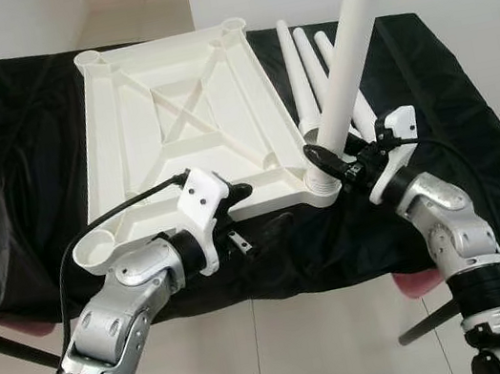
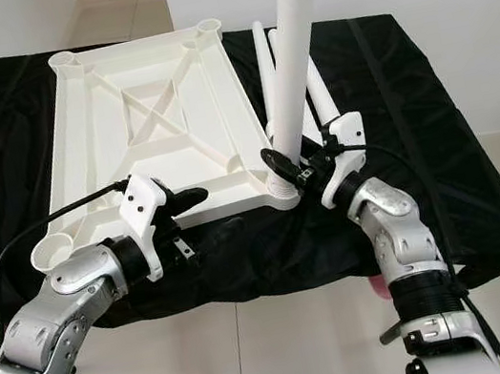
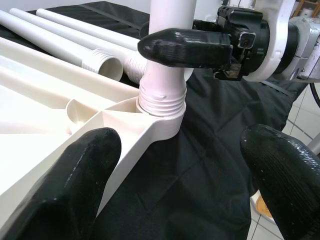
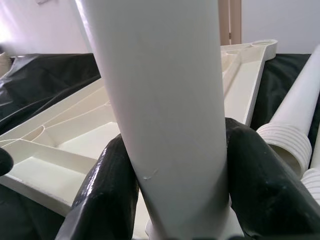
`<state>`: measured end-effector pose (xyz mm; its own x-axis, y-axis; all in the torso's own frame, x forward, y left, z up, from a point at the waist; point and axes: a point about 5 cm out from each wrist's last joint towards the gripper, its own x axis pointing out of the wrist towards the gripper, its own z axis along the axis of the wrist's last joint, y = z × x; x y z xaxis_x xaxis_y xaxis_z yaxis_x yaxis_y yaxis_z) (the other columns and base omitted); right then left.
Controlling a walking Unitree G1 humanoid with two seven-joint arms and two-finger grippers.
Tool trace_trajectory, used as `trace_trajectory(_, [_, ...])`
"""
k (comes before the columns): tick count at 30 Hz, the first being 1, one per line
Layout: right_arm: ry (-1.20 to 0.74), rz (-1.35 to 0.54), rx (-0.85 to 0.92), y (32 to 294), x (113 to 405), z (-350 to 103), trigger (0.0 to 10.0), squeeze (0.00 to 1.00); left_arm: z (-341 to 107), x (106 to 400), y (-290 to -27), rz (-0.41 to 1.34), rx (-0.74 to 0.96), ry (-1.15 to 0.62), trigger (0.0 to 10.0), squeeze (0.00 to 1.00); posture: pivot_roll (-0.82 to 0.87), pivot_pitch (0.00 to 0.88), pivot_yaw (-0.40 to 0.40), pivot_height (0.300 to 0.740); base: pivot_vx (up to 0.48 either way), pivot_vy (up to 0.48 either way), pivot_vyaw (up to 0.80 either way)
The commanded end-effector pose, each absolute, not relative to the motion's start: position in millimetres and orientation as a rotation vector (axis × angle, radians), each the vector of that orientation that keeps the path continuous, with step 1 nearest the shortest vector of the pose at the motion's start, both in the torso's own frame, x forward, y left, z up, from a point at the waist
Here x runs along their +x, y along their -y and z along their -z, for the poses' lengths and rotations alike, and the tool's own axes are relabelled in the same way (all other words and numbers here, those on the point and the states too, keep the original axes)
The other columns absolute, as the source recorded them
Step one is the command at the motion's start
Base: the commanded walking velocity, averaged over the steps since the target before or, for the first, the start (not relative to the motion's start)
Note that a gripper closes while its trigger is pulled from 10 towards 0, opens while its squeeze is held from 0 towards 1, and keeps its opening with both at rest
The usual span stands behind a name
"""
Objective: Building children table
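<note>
- Tabletop panel [image 1: 182, 121], white plastic, lies underside-up on the black-draped worktop [image 1: 10, 142], ribs and four corner sockets showing.
- Leg in hand [image 1: 351, 43] stands upright, slightly tilted, with its threaded end seated in the corner socket [image 1: 325, 188] at about 4 o'clock of the panel.
- Right gripper [image 1: 335, 164] is clamped around that leg just above the threads; in the right wrist view both fingers [image 4: 107, 195] press against the tube.
- Left gripper [image 1: 235, 214] sits at the panel's near edge, about 6 o'clock; its fingers [image 3: 75, 175] are spread apart and hold nothing, one over the rim and one over the cloth.
- Spare legs [image 1: 298, 72] lie side by side on the cloth at about 2 o'clock of the panel, threaded ends toward the robot.
- Judged step: screwing the first leg into its socket. Several thread turns are exposed above the collar [image 3: 161, 95], so it is likely not fully home.
- To do it well: bring the leg square to the socket before turning, since the tilt risks cross-threading.
- Keep the grip low near the threads and rotate in short re-grasped turns.
- Close the left gripper on the near rim to stop the panel spinning or sliding on the cloth.
</note>
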<state>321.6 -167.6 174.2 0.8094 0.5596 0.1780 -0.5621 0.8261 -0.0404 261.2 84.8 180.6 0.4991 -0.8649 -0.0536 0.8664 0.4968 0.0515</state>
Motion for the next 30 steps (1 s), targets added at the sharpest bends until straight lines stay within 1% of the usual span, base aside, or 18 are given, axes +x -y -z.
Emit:
trace_trajectory(1, [0.176,-0.535,0.034,169.5,321.7,-171.5,10.0,0.0,-178.8,257.8,-83.3,1.087,0.083,-0.024,10.0,0.0,-0.01,0.063,0.002,0.74,0.0,0.0,0.0])
trace_trajectory(7, [0.173,-0.396,0.097,164.7,320.6,-167.2,10.0,0.0,-177.5,256.0,-82.7,1.092,0.081,-0.029,10.0,0.0,-0.01,0.066,0.004,0.74,0.0,0.0,0.0])
trace_trajectory(14, [0.176,-0.329,0.113,162.5,319.3,-167.1,10.0,0.0,-177.1,255.4,-82.6,1.094,0.08,-0.031,10.0,0.0,-0.01,0.07,0.003,0.74,0.0,0.0,0.0])
trace_trajectory(17, [0.165,-0.214,0.14,158.0,317.9,-165.3,10.0,0.0,-177.2,254.4,-82.0,1.096,0.076,-0.03,10.0,0.0,-0.01,0.071,0.001,0.74,0.0,0.0,0.0])
trace_trajectory(18, [0.165,-0.214,0.14,158.0,317.9,-165.3,10.0,0.0,-177.2,254.4,-82.0,1.096,0.076,-0.03,10.0,0.0,-0.01,0.071,0.001,0.74,0.0,0.0,0.0])
trace_trajectory(22, [0.15,-0.103,0.16,152.9,316.1,-163.2,10.0,0.0,-176.6,253.3,-81.2,1.097,0.075,-0.029,10.0,0.0,-0.01,0.073,-0.002,0.74,0.0,0.0,0.0])
trace_trajectory(23, [0.145,-0.048,0.172,150.8,315.6,-162.4,10.0,0.0,-176.6,253.2,-81.1,1.096,0.074,-0.029,10.0,0.0,-0.01,0.074,-0.006,0.74,0.0,0.0,0.0])
trace_trajectory(24, [0.145,-0.048,0.172,150.8,315.6,-162.4,10.0,0.0,-176.6,253.2,-81.1,1.096,0.074,-0.029,10.0,0.0,-0.01,0.074,-0.006,0.74,0.0,0.0,0.0])
trace_trajectory(26, [0.144,0.053,0.182,147.1,314.3,-162.1,10.0,0.0,-176.6,253.1,-80.9,1.096,0.071,-0.028,10.0,0.0,-0.01,0.074,-0.006,0.74,0.0,0.0,0.0])
trace_trajectory(27, [0.144,0.053,0.182,147.1,314.3,-162.1,10.0,0.0,-176.6,253.1,-80.9,1.096,0.071,-0.028,10.0,0.0,-0.01,0.074,-0.006,0.74,0.0,0.0,0.0])
trace_trajectory(28, [0.137,0.103,0.189,144.5,313.8,-161.7,10.0,0.0,-176.5,252.9,-80.4,1.096,0.069,-0.028,10.0,0.0,-0.01,0.075,-0.006,0.74,0.0,0.0,0.0])
trace_trajectory(30, [0.121,0.14,0.205,138.5,312.8,-160.9,10.0,0.0,-176.4,252.6,-79.7,1.099,0.066,-0.029,10.0,0.0,-0.01,0.079,-0.006,0.74,0.0,0.0,0.0])
